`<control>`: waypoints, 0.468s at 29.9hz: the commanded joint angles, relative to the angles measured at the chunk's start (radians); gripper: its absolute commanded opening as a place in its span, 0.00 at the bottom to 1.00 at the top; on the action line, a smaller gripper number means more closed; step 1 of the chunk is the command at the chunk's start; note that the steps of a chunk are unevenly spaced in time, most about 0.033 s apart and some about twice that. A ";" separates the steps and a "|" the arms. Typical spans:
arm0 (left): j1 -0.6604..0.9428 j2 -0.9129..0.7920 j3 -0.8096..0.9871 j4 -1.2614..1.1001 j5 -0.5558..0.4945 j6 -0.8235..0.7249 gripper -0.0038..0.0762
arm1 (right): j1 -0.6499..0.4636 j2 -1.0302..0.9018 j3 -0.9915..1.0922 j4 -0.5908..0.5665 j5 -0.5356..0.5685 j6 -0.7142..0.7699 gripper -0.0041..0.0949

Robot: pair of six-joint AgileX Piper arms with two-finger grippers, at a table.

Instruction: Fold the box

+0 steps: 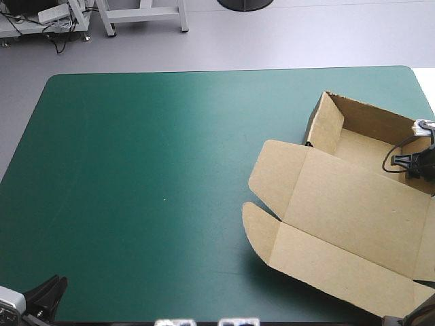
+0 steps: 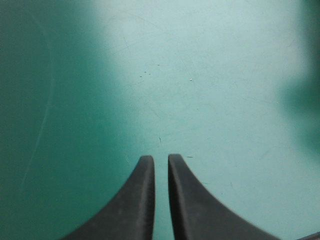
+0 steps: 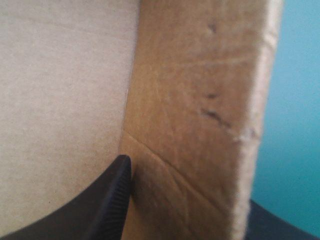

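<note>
The brown box [image 1: 353, 210], a cut sheet of board, lies on the right-hand part of the teal-green table cover [image 1: 149, 170], reaching the table's right edge and close to its near edge. It stands as an open tray with its lid laid flat: the tray part sits toward the far right, its walls raised, and the lid panel spreads from it toward the near edge, with two rounded flaps at its left side raised a little above the cover. The right gripper [image 1: 416, 163] is at the tray's right-hand wall, close to the table's right edge. In the right wrist view one black finger [image 3: 110, 200] lies against the wall's pale inner side and the other shows as a dark shape beyond the wall's outer face, so the wall sits loosely between them. The left gripper [image 1: 47, 292] is at the table's near left corner, well apart from the box. Its two black fingers are drawn together with only a thin slit between the tips, nothing held, over bare cover.
</note>
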 commanded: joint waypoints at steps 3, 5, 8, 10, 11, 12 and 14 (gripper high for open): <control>-0.006 0.024 -0.019 -0.013 -0.056 -0.005 0.12 | -0.005 -0.016 -0.102 0.039 0.106 -0.008 0.45; -0.006 0.024 -0.019 -0.013 -0.056 -0.005 0.12 | -0.005 -0.018 -0.160 0.068 0.148 -0.021 0.45; -0.006 0.024 -0.019 -0.013 -0.056 -0.005 0.12 | -0.005 -0.018 -0.254 0.108 0.207 -0.025 0.45; -0.006 0.024 -0.019 -0.013 -0.056 -0.005 0.12 | -0.005 -0.018 -0.309 0.127 0.245 -0.025 0.45; -0.006 0.024 -0.019 -0.013 -0.056 -0.005 0.12 | -0.005 -0.020 -0.340 0.132 0.267 -0.023 0.46; -0.006 0.024 -0.019 -0.011 -0.056 -0.005 0.12 | -0.005 -0.020 -0.364 0.137 0.284 -0.023 0.46; -0.006 0.024 -0.019 -0.011 -0.056 -0.005 0.12 | -0.005 -0.025 -0.422 0.137 0.328 -0.017 0.46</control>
